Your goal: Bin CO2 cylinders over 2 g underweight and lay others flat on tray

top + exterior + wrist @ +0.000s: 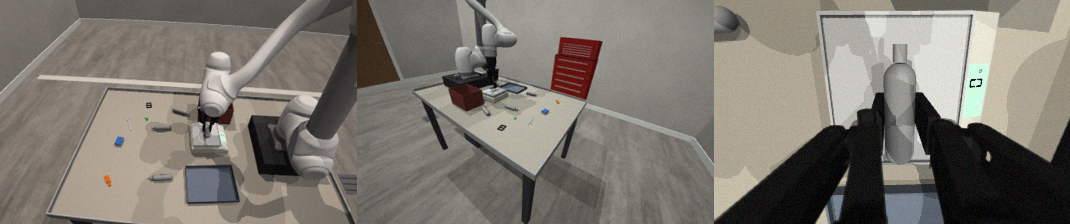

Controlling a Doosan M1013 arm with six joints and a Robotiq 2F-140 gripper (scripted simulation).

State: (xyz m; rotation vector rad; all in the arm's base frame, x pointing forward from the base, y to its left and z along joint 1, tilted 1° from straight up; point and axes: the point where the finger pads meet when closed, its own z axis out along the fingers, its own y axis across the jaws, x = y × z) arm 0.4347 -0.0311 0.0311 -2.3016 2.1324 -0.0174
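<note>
My gripper [899,105] is shut on a grey CO2 cylinder [899,107] and holds it lying level just above the scale's plate. In the top view the gripper [206,133] hangs over the scale [209,139], whose green display [222,136] is on its right side. Three other grey cylinders lie on the table: one [181,112] near the red scrap bin [225,113], one [162,128] left of the scale, one [162,177] left of the dark tray [211,183].
A blue block [119,141], an orange piece [108,180], a small green piece [146,119], a thin white strip [128,124] and a small black frame with two openings lie on the left half of the table. The arm's black base [269,147] stands right of the scale.
</note>
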